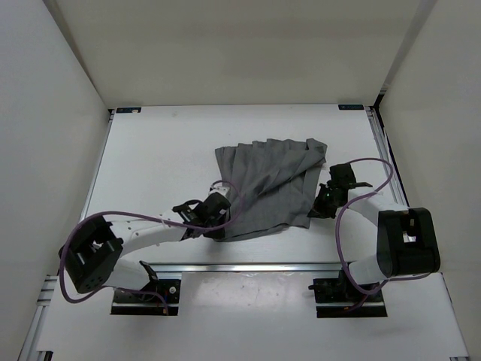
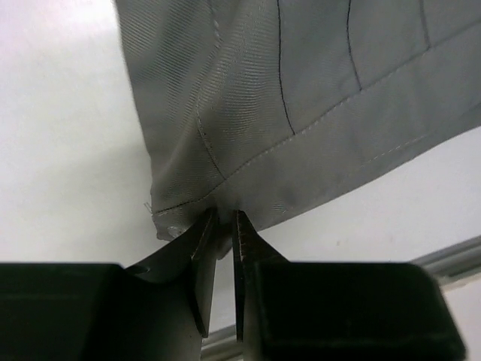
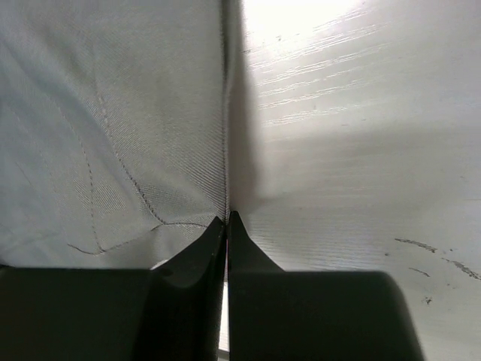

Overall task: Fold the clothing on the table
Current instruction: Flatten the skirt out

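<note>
Left gripper (image 1: 220, 218) sits at the near-left corner of the dark grey pleated fabric skirt (image 1: 270, 184), spread on the flat white tabletop (image 1: 150, 165) between white walls (image 1: 45, 90); right gripper (image 1: 319, 207) is beside its right edge.

Left wrist: tips nearly closed, pinching the hem corner (silver metal rail (image 2: 451, 259) beyond).

Right wrist: tips shut at the skirt's edge, perhaps nipping it.
</note>
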Robot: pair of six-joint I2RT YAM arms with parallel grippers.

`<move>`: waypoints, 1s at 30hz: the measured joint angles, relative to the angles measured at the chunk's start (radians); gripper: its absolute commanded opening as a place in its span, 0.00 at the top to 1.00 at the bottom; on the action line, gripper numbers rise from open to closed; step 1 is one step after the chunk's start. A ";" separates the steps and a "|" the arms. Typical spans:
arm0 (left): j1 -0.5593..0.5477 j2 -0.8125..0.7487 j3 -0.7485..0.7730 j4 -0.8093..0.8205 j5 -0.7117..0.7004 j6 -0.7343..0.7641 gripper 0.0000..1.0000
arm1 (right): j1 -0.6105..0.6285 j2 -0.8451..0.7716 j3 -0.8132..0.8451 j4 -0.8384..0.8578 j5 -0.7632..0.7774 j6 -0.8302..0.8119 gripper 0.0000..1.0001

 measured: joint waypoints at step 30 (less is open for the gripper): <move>0.052 -0.121 -0.076 -0.072 -0.027 -0.010 0.74 | 0.027 -0.119 -0.150 0.105 -0.167 0.035 0.61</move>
